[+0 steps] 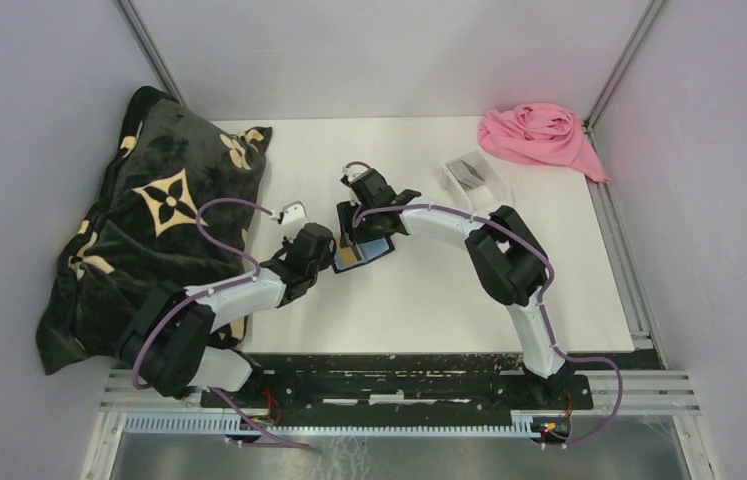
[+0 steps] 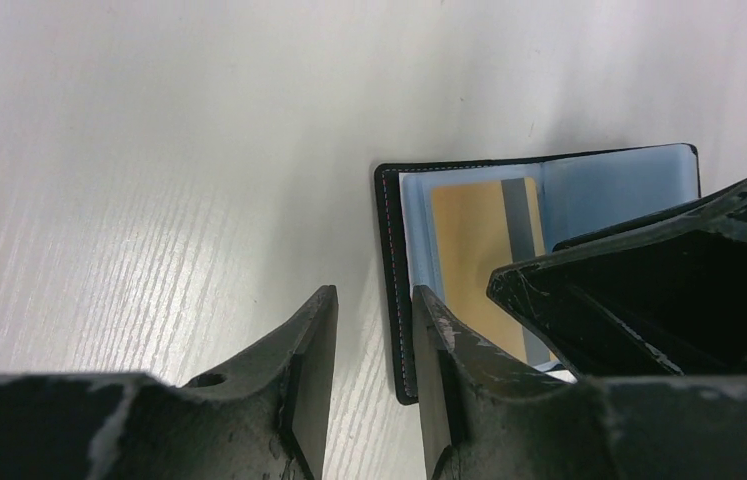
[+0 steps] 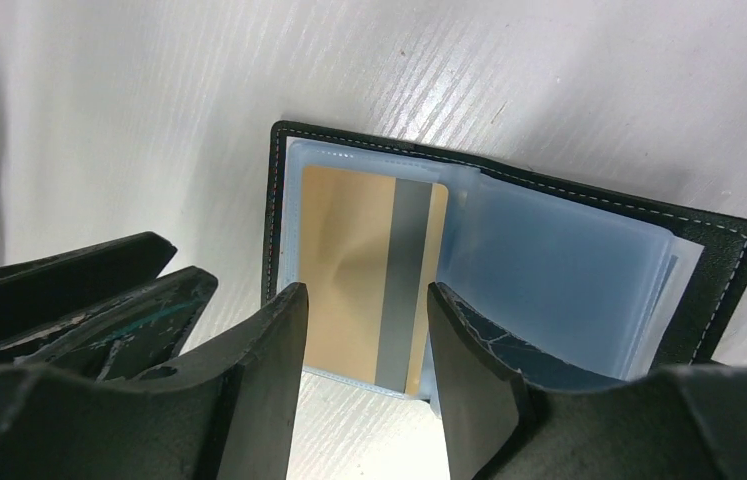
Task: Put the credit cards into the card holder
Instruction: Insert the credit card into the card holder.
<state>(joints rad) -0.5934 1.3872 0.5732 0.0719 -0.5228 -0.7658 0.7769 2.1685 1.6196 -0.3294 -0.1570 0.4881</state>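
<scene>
The left arm [image 1: 244, 292] and right arm [image 1: 444, 225] are cased white, jointed black; purple cables [image 1: 199, 222] are strung alongside; the left gripper [image 2: 374, 300] is scuffed.

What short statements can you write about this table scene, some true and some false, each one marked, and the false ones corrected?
1. The card holder lies open on the table. True.
2. The gold card lies in the clear tray. False: it lies inside the open card holder.
3. A pink cloth lies at the far right corner of the table. True.
4. The right tool is clamped on the gold card. False: its jaws stand apart, and the card lies flat in the holder.
5. The clear tray stands right beside the card holder. False: it stands apart from it, near the pink cloth.
</scene>
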